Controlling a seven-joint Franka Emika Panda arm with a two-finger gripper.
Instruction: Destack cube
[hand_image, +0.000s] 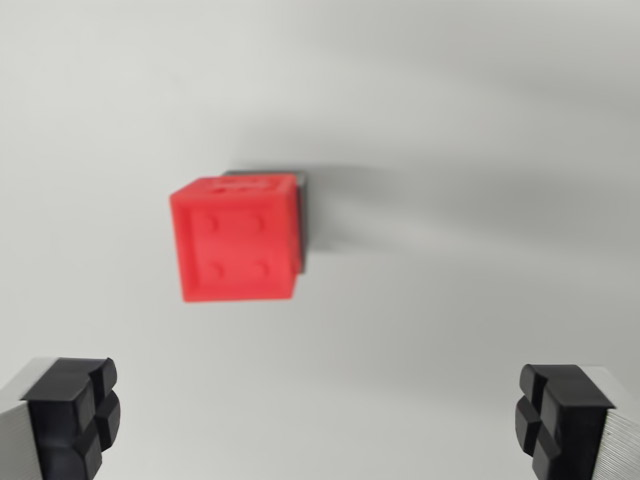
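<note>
Red cube (238, 238) is sitting on a white table (480, 150), left of centre in the wrist view, hiding something grey (300, 225) beneath. Gripper (320, 425) is hanging spread wide, grasping nothing, well apart. Risk: cube lying off-centre, so one finger may be nudging it sideways.

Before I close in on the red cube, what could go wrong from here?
1. The red cube sits left of centre between the open tool's pads, so a straight descent may clip it.
2. A grey edge peeks out behind it, possibly the lower cube; a low grasp could catch both.
3. The view is blurred, so alignment is uncertain.
</note>
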